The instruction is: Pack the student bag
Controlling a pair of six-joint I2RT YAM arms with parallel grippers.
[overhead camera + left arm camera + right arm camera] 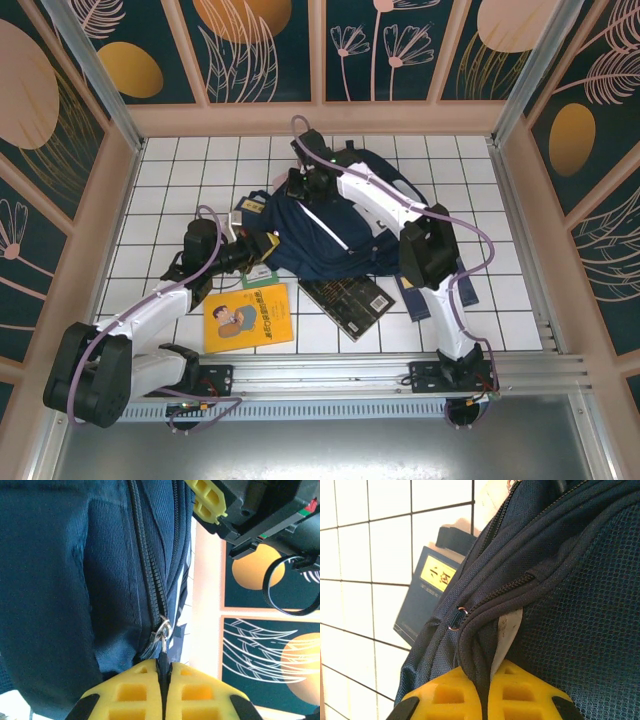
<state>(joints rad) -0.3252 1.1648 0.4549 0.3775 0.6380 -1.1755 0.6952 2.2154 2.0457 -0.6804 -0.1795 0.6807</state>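
Bag: the bag (310,240) lies flat in the middle of the tiles (180,190), between the two arms.
Done: very little, by my judgement; nothing shows as packed.
Left to do: the yellow book (248,317), the black book (348,297) and the blue book (427,592) lie on the tiles outside the bag. The zip has to open, and they have to go in.
Zip: in the left wrist view, the teeth above the pull (162,650) look closed.
Left gripper (163,669): fingers together, clamped on the pull at the bag's left side.
Right gripper (487,672): fingers together, pinching a fold of bag fabric with a white strip (506,630), at the bag's far edge.
Step in hand: probably opening the bag, with the right holding and the left drawing the zip.
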